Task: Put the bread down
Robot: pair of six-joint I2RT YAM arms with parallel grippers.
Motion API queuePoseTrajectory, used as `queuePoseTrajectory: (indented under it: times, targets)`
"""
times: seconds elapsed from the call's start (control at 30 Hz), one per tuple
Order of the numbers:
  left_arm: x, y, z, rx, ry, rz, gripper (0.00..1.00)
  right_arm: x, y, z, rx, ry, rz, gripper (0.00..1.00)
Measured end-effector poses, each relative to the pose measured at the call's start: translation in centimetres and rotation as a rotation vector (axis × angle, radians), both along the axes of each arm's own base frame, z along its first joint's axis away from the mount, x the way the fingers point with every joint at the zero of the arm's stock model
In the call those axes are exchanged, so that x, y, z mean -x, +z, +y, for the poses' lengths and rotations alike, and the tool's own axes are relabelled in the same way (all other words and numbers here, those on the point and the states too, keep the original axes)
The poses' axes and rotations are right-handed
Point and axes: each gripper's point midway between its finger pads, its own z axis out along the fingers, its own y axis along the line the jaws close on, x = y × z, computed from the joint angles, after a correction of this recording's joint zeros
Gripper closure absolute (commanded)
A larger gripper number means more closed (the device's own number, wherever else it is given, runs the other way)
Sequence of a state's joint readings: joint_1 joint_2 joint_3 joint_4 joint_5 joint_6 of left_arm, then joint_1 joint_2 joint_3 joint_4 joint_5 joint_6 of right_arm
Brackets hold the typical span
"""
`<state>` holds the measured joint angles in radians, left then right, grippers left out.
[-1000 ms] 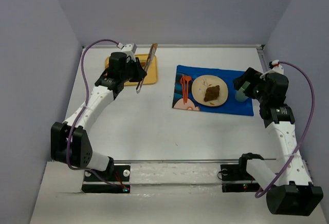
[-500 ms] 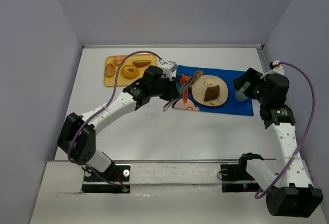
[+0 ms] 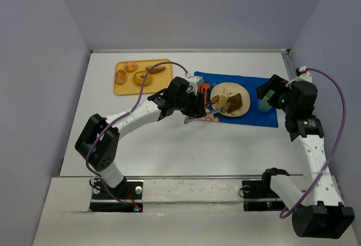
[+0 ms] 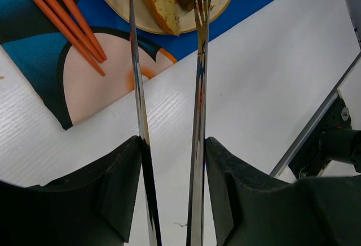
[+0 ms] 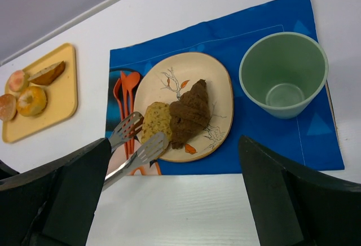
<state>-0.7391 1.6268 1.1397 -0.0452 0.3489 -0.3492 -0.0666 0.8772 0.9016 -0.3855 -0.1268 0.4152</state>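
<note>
White matte table (image 3: pixel 169 144). Blue rectangular cloth placemat (image 5: pixel 254 139), with bare tabletop along its near edge. Round cream ceramic plate (image 5: pixel 219 88). The left gripper (image 4: pixel 172 144), arm stretched low, clamps slim steel tongs (image 4: pixel 199 88). Their blades stand parted beside the porous tan bread slice (image 5: pixel 155 121), which lies on the plate. The right gripper (image 3: pixel 266 91) hovers empty, fingers wide apart.

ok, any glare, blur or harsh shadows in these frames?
Left wrist: the tongs are mirror-bright with streaky reflections; the bread slice is sharp but cut off by the top edge. Right wrist: the near dark fingers are soft and underlit, while the plate and cup are crisp. Top view: even light, faint shadows, no glare.
</note>
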Motion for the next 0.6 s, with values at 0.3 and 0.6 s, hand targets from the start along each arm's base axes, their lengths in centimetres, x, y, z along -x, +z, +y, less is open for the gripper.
queuePoseTrajectory:
  times: [0.3, 0.6]
  targets:
    - [-1.2, 1.8, -0.9, 0.008, 0.014, -0.044, 0.45, 0.0, 0.0, 0.0, 0.0, 0.0, 0.0, 0.0]
    - [-4.2, 4.0, 0.5, -0.06, 0.145, -0.139, 0.46, 0.0, 0.0, 0.0, 0.0, 0.0, 0.0, 0.0]
